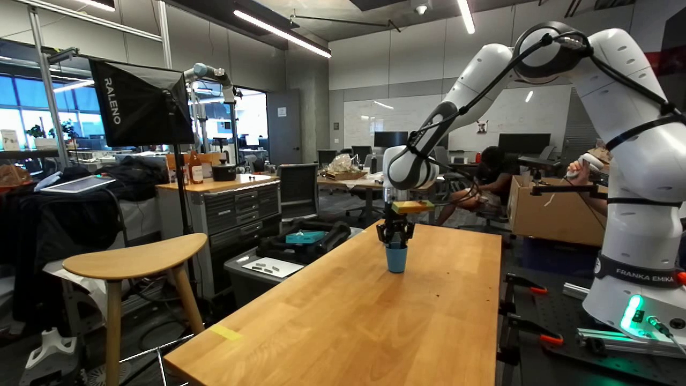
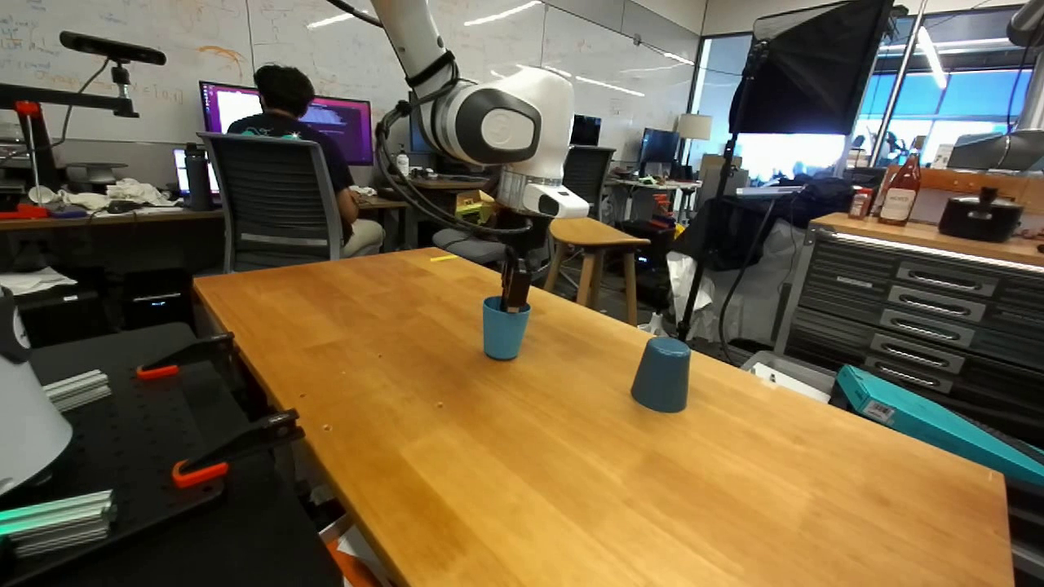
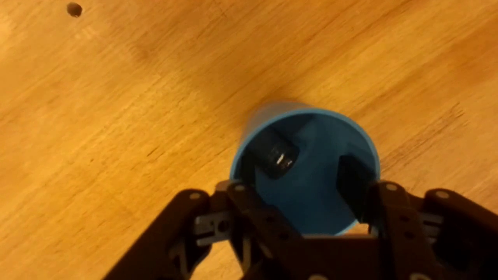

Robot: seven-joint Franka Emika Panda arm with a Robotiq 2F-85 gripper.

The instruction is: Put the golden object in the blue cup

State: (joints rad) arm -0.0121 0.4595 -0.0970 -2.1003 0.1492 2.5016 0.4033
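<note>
The blue cup (image 1: 396,261) stands upright on the wooden table, and it also shows in an exterior view (image 2: 503,334) and in the wrist view (image 3: 334,130). My gripper (image 1: 395,242) points straight down with its fingertips inside the cup's mouth. In the wrist view the two fingers (image 3: 297,177) are spread, one near each side of the cup, with nothing between their pads. A short dark cylinder (image 3: 274,153) with a shiny end lies inside the cup against its wall, beside one fingertip. Its colour is too dark to tell whether it is the golden object.
A second, darker blue cup (image 2: 661,375) stands upside down near the table's edge. A yellow-gold block (image 1: 412,207) sits at the wrist above the gripper. Clamps (image 2: 201,473) sit along the table's robot side. A stool (image 1: 136,257) stands beside the table.
</note>
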